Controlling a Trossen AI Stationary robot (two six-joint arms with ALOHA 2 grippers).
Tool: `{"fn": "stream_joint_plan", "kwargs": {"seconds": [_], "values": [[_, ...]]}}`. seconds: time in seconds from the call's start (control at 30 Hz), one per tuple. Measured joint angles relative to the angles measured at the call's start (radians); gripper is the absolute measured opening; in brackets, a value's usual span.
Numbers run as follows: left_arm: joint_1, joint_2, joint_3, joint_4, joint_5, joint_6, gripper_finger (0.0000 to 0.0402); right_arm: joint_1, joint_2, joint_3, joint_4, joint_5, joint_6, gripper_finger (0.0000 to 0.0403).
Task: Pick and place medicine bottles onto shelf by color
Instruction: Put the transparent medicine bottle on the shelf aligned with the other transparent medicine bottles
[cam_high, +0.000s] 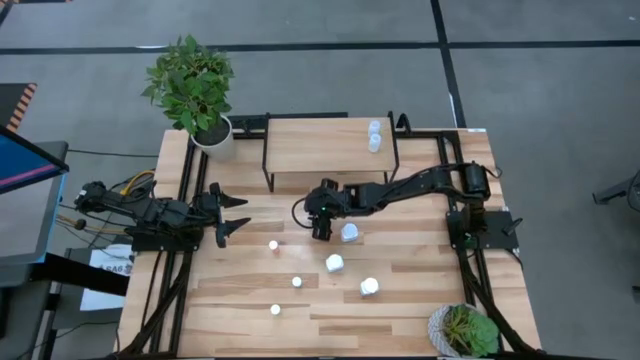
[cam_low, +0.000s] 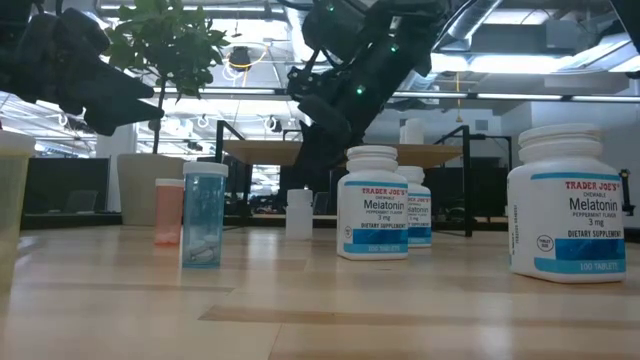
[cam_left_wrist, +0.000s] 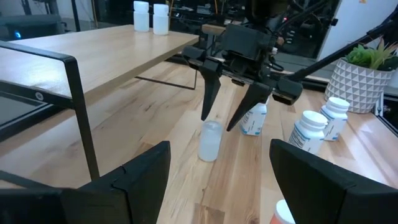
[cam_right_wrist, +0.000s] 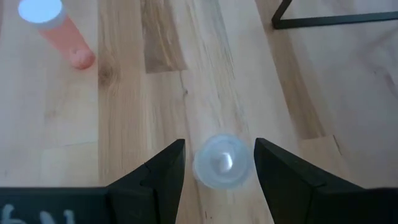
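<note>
From my remote seat, nearest the low camera I see chunky white Melatonin bottles with blue labels (cam_low: 566, 202) on the plank table (cam_high: 250, 320), plus a pale blue translucent vial (cam_low: 204, 214) and a small orange-tinted vial (cam_low: 168, 211). Mid-table, my right gripper (cam_right_wrist: 217, 163) points down with fingers spread, straddling a small pale translucent bottle (cam_right_wrist: 222, 160) standing upright; the fingers sit on either side, and I can't tell if they touch it. Left gripper (cam_high: 232, 213) hangs spread wide over the table's left side, holding nothing. Farther back, the low wood-topped shelf with black metal legs (cam_high: 320, 140) carries two pale bottles (cam_high: 374, 135) near its right end.
</note>
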Motion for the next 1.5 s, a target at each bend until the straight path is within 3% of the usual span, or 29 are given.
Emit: {"fn": "stream_joint_plan", "kwargs": {"seconds": [1.2, 1.5], "values": [[0.0, 0.0, 0.0, 0.0, 0.0, -0.002, 0.0265, -0.02, 0.001, -0.028, 0.023, -0.009, -0.064, 0.0212], [0.0, 0.0, 0.0, 0.0, 0.0, -0.002, 0.0265, -0.024, 0.001, -0.028, 0.023, -0.053, -0.091, 0.0212]]}}
